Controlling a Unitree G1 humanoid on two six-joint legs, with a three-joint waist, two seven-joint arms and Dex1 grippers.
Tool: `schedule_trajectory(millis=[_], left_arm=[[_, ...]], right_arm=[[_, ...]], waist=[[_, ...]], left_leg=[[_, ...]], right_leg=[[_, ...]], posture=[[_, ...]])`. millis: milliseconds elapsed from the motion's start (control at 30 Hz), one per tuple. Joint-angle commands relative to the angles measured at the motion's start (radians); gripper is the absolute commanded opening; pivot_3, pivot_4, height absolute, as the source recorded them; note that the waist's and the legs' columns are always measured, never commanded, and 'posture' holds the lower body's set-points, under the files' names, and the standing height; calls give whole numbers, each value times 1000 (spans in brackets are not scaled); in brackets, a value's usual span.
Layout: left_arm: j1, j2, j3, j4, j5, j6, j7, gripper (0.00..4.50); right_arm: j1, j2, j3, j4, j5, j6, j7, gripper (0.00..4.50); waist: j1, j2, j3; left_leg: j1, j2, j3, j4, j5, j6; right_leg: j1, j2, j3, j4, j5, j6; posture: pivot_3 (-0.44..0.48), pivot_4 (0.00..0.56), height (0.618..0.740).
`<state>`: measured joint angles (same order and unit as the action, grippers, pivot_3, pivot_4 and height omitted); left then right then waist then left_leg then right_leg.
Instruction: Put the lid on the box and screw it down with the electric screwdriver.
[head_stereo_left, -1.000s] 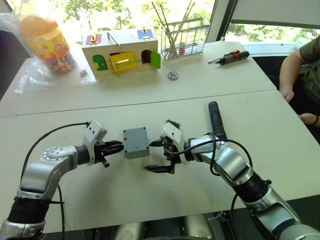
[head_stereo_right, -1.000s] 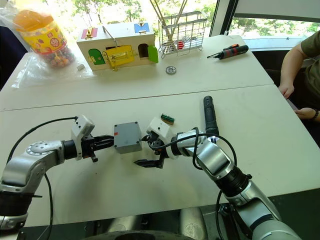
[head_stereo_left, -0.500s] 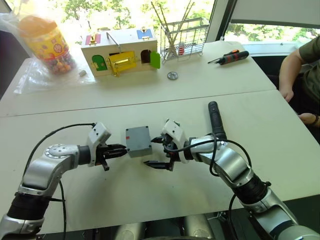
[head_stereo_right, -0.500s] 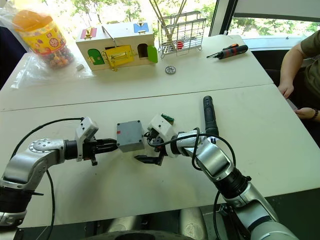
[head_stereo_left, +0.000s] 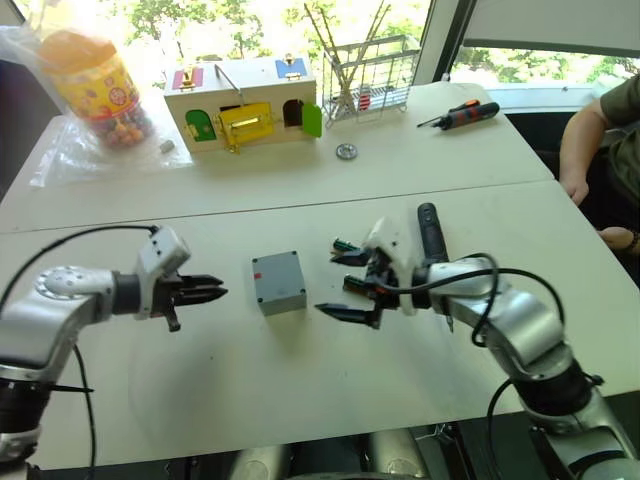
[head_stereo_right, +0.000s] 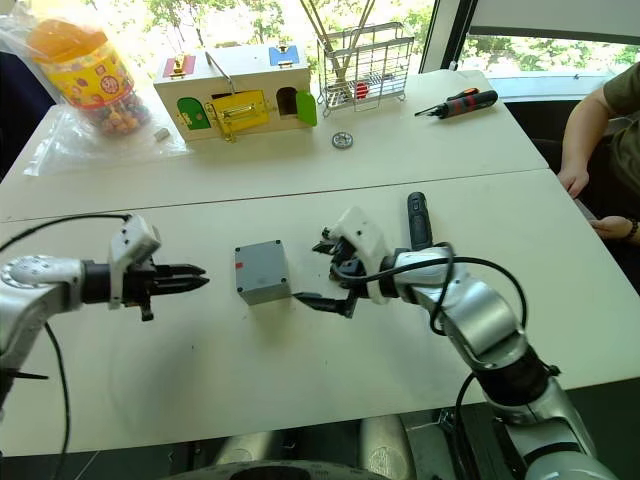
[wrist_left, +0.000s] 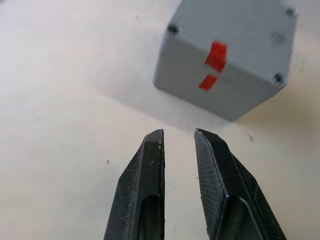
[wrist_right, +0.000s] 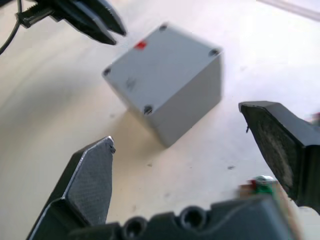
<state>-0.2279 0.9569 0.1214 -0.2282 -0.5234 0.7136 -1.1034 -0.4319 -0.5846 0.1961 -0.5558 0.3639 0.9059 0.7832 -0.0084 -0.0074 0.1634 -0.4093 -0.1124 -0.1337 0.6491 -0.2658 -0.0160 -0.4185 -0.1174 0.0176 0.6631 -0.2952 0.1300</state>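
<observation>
The grey box (head_stereo_left: 284, 304) stands in the middle of the near table with the lid (head_stereo_left: 277, 272) lying on top, red marks on its left side. My left gripper (head_stereo_left: 221, 288) hovers a hand's width to its left, pointing at it, shut and holding nothing. To the box's right my right gripper (head_stereo_left: 342, 286) is wide open and empty, jaws facing the box. The black electric screwdriver (head_stereo_left: 430, 230) lies on the table just behind my right forearm.
A small green part (head_stereo_left: 345, 245) lies by the right gripper's far finger. On the far table are a white toy house (head_stereo_left: 240, 110), a wire rack (head_stereo_left: 365, 75), a sweets jar (head_stereo_left: 95, 85), a metal disc (head_stereo_left: 346, 151) and an orange-and-black screwdriver (head_stereo_left: 460, 115). A person's arm (head_stereo_left: 590, 140) is at the right.
Both grippers have drawn back from the box, the left one leftward and the right one rightward. The box stays where it was with the lid on.
</observation>
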Motion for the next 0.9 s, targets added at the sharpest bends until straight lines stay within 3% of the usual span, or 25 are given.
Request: schedule_trajectory(millis=[33,67,167,333,900], left_arm=[[-56,8,7,-133,-95,41,-33,923],[-72,4,-8,-155,-103,49,-33,923],[-128,-35,-64,-190,-114,68,-6,923],[-155,-59,-148,-187,-65,45,7,923],[-134,-54,-166,-131,-22,2,0,923]], right_arm=[[58,-16,-111,-9,35,-18,-20,4471],[77,-22,-120,4,32,-35,-21,4471],[118,-7,-107,65,-5,-105,-45,3713],[131,49,-55,132,-51,-188,-93,1793],[131,70,48,228,-170,-317,-119,1793]], waist=[[1,0,0],[0,0,0],[-4,0,0],[-13,0,0],[-5,0,0]], left_leg=[[0,0,0,0,0,0],[0,0,0,0,0,0],[0,0,1,0,0,0],[0,1,2,-1,0,0],[0,0,2,0,0,0]], right_leg=[[0,0,0,0,0,0],[1,0,0,0,0,0],[1,0,1,0,0,0],[-2,1,2,2,0,0],[-1,2,1,2,0,0]], posture=[[0,150,740],[0,150,740],[0,150,740],[0,150,740],[0,150,740]])
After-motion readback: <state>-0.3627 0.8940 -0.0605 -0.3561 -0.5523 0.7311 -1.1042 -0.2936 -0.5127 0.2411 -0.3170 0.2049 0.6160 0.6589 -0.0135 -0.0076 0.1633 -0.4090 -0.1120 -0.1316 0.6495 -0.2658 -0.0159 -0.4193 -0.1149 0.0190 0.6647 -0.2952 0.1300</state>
